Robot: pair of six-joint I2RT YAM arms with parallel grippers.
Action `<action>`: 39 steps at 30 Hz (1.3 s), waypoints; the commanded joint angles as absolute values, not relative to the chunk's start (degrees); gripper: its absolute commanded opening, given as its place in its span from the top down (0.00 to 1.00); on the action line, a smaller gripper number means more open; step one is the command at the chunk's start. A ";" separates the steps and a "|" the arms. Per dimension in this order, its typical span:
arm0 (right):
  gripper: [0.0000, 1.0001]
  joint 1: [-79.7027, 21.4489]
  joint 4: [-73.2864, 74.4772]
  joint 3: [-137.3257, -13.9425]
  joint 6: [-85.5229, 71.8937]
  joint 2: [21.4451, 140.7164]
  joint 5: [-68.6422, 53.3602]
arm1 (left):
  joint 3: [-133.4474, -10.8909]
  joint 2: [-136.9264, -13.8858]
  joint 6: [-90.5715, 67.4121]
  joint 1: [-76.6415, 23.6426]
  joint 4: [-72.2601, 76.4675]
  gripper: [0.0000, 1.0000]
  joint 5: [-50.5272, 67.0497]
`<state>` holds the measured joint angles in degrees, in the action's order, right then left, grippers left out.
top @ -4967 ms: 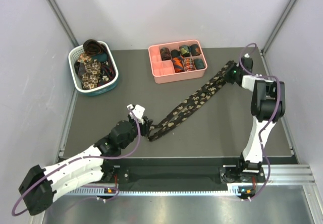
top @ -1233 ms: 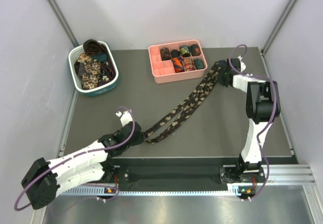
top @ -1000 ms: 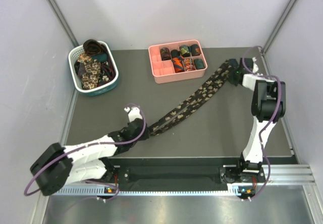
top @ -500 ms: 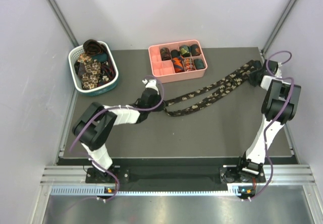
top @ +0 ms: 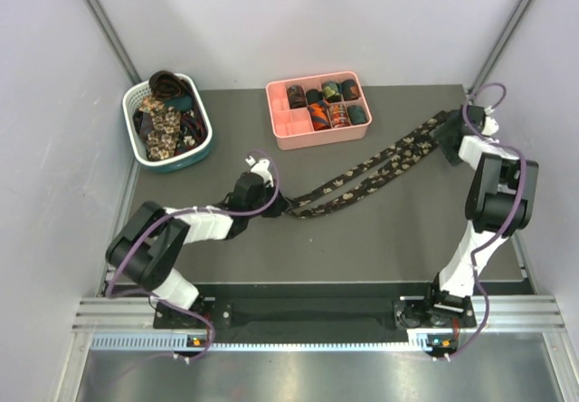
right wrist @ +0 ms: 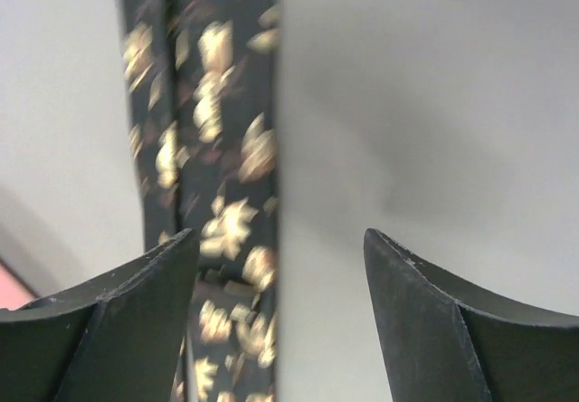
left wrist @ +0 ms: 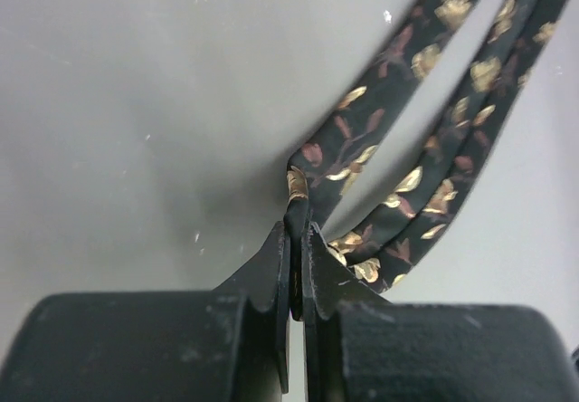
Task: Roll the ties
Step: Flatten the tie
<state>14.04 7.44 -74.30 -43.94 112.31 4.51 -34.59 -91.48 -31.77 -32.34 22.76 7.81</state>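
Note:
A dark tie with beige flowers point(top: 362, 174), folded double, lies stretched across the table from lower left to upper right. My left gripper point(top: 277, 205) is shut on its folded end, and in the left wrist view the fabric point(left wrist: 409, 103) is pinched between the jaws of the gripper point(left wrist: 297, 232). My right gripper point(top: 449, 138) stands open over the far end of the tie. In the right wrist view the tie point(right wrist: 222, 148) lies flat below, next to the left finger of the gripper point(right wrist: 280, 244), held by neither.
A pink divided tray point(top: 282, 132) at the back holds several rolled ties point(top: 331, 103). A white-and-teal basket point(top: 136, 148) at the back left holds loose ties point(top: 165, 117). The right gripper is close to the table's right edge and the corner post point(top: 507, 31).
The right gripper has opened and let go of the tie's far end. The left gripper has lowered the folded end close to the table and carried it slightly to the right.

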 commanded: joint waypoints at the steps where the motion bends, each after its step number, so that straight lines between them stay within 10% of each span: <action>1: 0.27 8.36 12.46 -74.27 -38.41 105.13 11.23 | -30.78 -85.96 -31.20 -32.52 27.15 0.98 5.98; 15: 0.35 -3.42 28.56 -84.55 -43.94 110.83 14.32 | -23.99 -81.13 -28.39 -33.49 35.43 0.78 3.87; 39: 0.54 -5.10 30.85 -100.55 -49.92 126.82 14.06 | -21.53 -78.84 -23.38 -33.84 37.35 0.78 0.53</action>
<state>-4.01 31.11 -97.91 -48.16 125.40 13.50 -22.28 -80.60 -24.75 -33.54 33.45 1.45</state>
